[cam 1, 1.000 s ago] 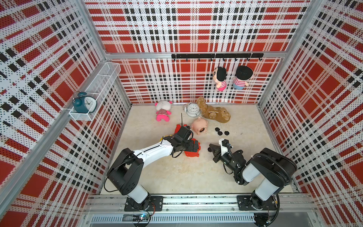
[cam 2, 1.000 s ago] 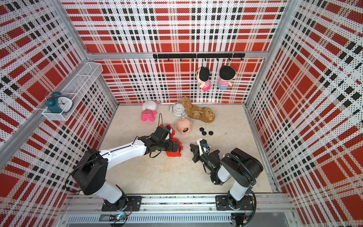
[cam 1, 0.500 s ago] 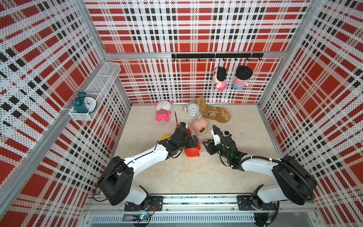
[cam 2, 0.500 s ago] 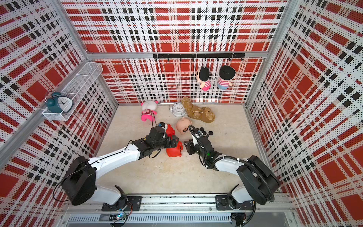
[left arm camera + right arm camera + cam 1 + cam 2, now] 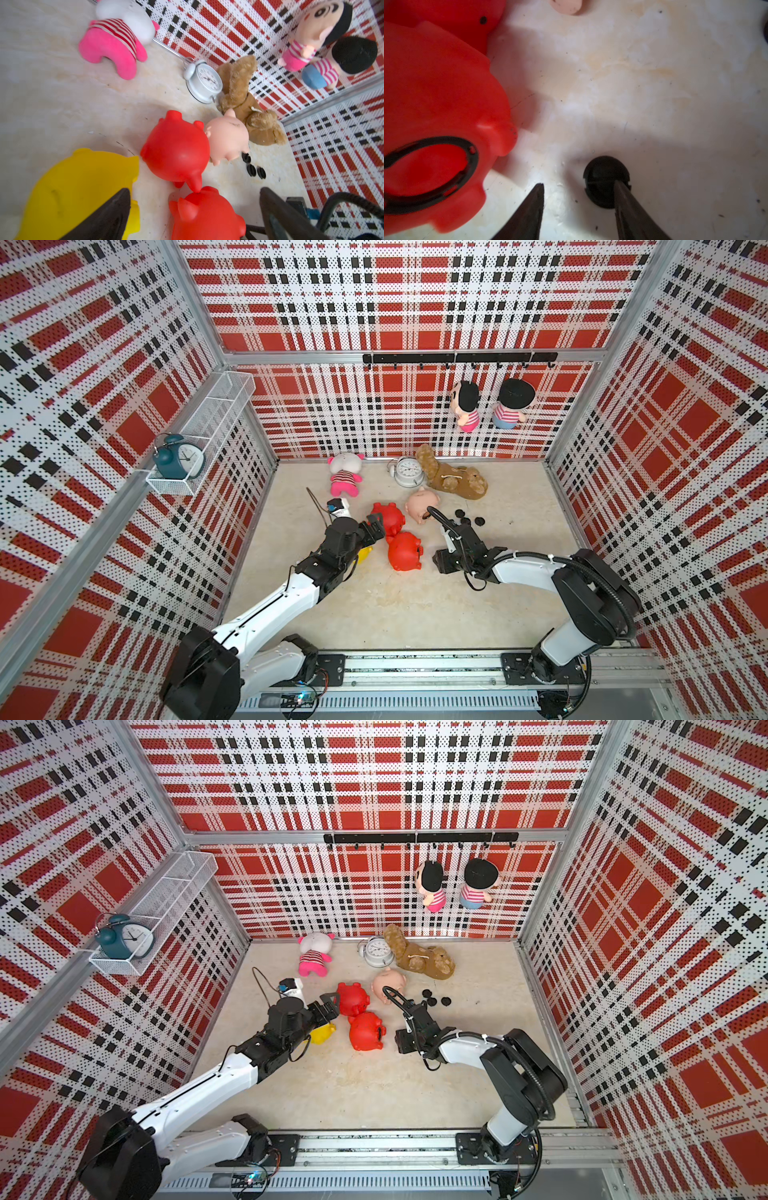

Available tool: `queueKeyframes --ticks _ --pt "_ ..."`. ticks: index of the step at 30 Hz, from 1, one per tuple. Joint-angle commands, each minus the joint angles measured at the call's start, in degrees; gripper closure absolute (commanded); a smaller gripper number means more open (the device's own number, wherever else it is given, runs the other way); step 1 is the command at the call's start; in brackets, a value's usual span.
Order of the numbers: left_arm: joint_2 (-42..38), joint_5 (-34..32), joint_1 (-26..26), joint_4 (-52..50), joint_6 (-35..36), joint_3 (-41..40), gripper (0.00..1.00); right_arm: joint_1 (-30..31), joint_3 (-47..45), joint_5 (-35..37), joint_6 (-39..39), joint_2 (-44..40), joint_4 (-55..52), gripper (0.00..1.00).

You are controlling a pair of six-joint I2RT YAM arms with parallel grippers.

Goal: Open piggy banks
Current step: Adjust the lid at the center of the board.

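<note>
Since a second ago my left gripper has risen and moved left, and my right jaws have gone from shut to apart. Leftmost lies the yellow pig, half under my left wrist. My left jaws stand wide with nothing between them, just left of the far red pig. Touching that one on its near side is the near red pig, lying on its side with its open belly hole facing my right gripper. The pink pig sits farther back. My right jaws hold nothing; a plug lies on the table by one finger, and I cannot tell whether it touches. Three more plugs lie beyond, far and right. I judge all four pigs likely open by now: four plugs lie out, though the far red pig's belly is hidden from me. Bare table on the near side gives room, but the pigs crowd each other.
</note>
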Motion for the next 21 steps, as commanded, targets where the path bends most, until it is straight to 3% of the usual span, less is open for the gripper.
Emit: queueKeyframes --ticks 1,11,21 --pt "-3.54 2.21 3.20 4.84 -2.05 -3.21 0.01 0.82 1.52 4.19 -0.16 2.09 -3.16 0.45" --pt "-7.17 4.99 6.89 4.67 -2.86 -6.69 0.02 1.06 3.68 14.41 -1.74 6.11 -6.29 0.52" --pt "-7.16 0.77 9.61 0.55 1.89 -5.28 0.02 -7.80 6.82 14.34 -4.59 10.06 -5.10 0.50"
